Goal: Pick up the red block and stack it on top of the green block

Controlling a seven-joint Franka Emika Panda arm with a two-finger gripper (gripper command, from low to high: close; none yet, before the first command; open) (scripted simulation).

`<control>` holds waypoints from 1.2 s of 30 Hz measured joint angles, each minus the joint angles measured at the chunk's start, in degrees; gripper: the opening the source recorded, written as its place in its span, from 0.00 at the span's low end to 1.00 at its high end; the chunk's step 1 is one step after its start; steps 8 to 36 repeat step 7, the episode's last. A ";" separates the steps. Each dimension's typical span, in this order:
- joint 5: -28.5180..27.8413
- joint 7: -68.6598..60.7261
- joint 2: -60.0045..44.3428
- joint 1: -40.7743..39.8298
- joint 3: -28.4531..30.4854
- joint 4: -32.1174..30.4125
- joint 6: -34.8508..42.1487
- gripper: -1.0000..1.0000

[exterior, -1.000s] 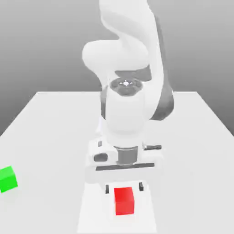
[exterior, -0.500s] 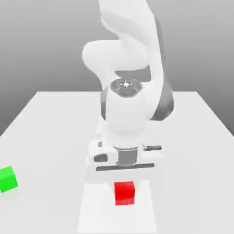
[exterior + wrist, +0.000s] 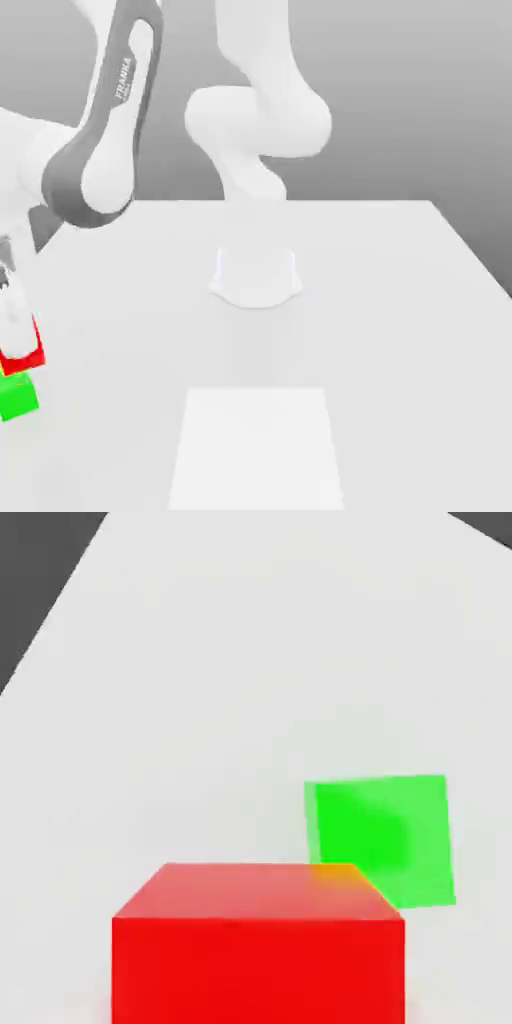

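My gripper (image 3: 14, 338) hangs at the far edge of the exterior view's left, shut on the red block (image 3: 30, 352). The block is off the table and sits just above the green block (image 3: 18, 397), which rests on the white tabletop. Whether the two cubes touch I cannot tell. In the hand view the red block (image 3: 258, 942) is close up, and the green block (image 3: 385, 837) lies on the table beyond it, partly overlapped by the red cube's corner.
The arm's round white base (image 3: 256, 276) stands mid-table, and its grey-and-white links (image 3: 100, 150) reach over to the exterior view's left. A paler rectangular patch (image 3: 258, 445) marks the table's near side. The table (image 3: 400, 330) stretches well past the green block.
The gripper shut on the red block at the pale patch. The arm then swung to the exterior view's left, carrying the block over the green one. The green block stayed put.
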State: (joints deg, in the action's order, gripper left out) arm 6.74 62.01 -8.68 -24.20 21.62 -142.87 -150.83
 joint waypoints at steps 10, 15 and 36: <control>6.07 -3.90 -7.31 -2.99 -3.37 0.68 -6.11 1.00; 6.07 -3.90 -7.31 -2.99 -3.37 0.68 -6.11 1.00; 6.07 -3.90 -7.31 -2.99 -3.37 0.68 -6.11 1.00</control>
